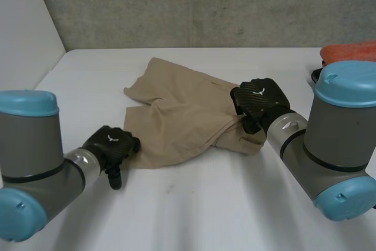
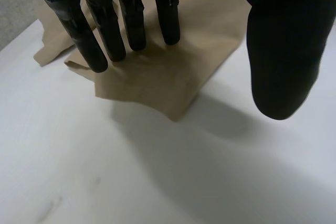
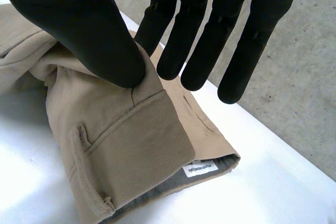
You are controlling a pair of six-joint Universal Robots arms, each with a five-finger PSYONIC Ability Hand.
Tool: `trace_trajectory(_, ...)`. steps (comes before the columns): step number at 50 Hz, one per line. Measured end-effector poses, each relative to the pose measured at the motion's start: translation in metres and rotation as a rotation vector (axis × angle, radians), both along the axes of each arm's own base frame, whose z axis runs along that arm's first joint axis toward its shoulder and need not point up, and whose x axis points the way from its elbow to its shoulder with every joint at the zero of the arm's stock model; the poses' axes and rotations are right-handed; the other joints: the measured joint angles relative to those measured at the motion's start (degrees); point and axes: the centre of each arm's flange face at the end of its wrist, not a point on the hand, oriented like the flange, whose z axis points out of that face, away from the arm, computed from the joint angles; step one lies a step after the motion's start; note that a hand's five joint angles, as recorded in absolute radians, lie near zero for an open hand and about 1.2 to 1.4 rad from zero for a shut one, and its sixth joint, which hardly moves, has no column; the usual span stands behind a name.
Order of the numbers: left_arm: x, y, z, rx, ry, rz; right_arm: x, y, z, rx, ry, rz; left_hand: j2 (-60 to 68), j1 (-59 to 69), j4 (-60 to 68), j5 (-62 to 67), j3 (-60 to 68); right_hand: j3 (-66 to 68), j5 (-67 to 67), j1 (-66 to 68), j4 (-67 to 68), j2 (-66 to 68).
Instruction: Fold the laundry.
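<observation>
Right robot hand (image 3: 79, 24) in pinch on rumpled beige shorts (image 3: 131, 145); left robot hand (image 2: 134, 14) spread.

Left hand (image 1: 111, 143) and right hand (image 1: 261, 99) are black, white-marked.

There is one pair of shorts (image 1: 182, 116) (tan ones). There are two black hands, a left hand (image 1: 110, 144) and a right hand (image 1: 258, 101). There are two grey arms, a left arm (image 1: 35, 163) and a right arm (image 1: 335, 139). There is one white table (image 1: 205, 210), one orange thing (image 1: 349, 51), and one little white label (image 3: 201, 168).
</observation>
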Motion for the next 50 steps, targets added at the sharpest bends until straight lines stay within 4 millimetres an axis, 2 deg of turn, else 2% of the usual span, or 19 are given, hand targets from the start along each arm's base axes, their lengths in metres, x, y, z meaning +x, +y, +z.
trace_trajectory(10, -0.011, -0.027, -0.008, -0.098, -0.086, 0.005, -0.003, -0.005, 0.001, -0.012, 0.005, -0.01, -0.37, 0.08, -0.33, 0.16, -0.52, 0.0, 0.0, 0.0, 0.0, 0.0)
trace_trajectory(14, -0.016, -0.038, -0.013, -0.139, -0.127, -0.006, -0.004, -0.007, 0.0, -0.019, 0.009, -0.014, 3.1, 3.46, 3.77, 4.03, 2.71, 0.0, 0.0, 0.0, 0.0, 0.0)
trace_trajectory(26, -0.034, -0.049, -0.027, -0.19, -0.156, -0.059, -0.005, -0.013, -0.007, -0.016, 0.026, -0.021, 10.73, 11.09, 11.5, 11.43, 10.32, 0.0, 0.0, 0.0, 0.0, 0.0)
trace_trajectory(34, -0.038, -0.051, -0.032, -0.191, -0.156, -0.068, -0.005, -0.013, -0.009, -0.015, 0.032, -0.021, 12.6, 13.18, 13.28, 13.15, 12.31, 0.0, 0.0, 0.0, 0.0, 0.0)
trace_trajectory(37, -0.039, -0.053, -0.034, -0.19, -0.156, -0.069, -0.005, -0.014, -0.009, -0.016, 0.033, -0.021, 21.31, 21.84, 21.18, 21.09, 20.93, 0.0, 0.0, 0.0, 0.0, 0.0)
trace_trajectory(39, -0.039, -0.053, -0.034, -0.189, -0.156, -0.07, -0.005, -0.014, -0.009, -0.017, 0.034, -0.021, 21.31, 21.84, 21.18, 21.09, 20.93, 0.0, 0.0, 0.0, 0.0, 0.0)
trace_trajectory(40, -0.039, -0.053, -0.035, -0.189, -0.156, -0.071, -0.005, -0.014, -0.009, -0.017, 0.034, -0.021, 31.99, 32.51, 32.1, 31.78, 31.48, 0.0, -0.01, 0.0, 0.0, 0.0)
trace_trajectory(42, -0.04, -0.053, -0.035, -0.189, -0.156, -0.072, -0.005, -0.014, -0.009, -0.017, 0.035, -0.02, 41.46, 41.6, 42.18, 41.78, 40.83, 0.0, 0.0, 0.0, 0.0, 0.0)
trace_trajectory(49, -0.037, -0.049, -0.024, -0.193, -0.162, -0.063, -0.005, -0.01, -0.007, -0.019, 0.049, -0.011, 44.67, 42.23, 45.48, 43.8, 44.03, 0.0, 0.0, 0.0, 0.0, 0.0)
trace_trajectory(50, -0.035, -0.045, -0.017, -0.19, -0.163, -0.061, -0.006, -0.007, -0.005, -0.02, 0.068, -0.001, 44.67, 42.23, 45.48, 43.8, 44.02, 0.0, 0.0, 0.0, 0.0, 0.0)
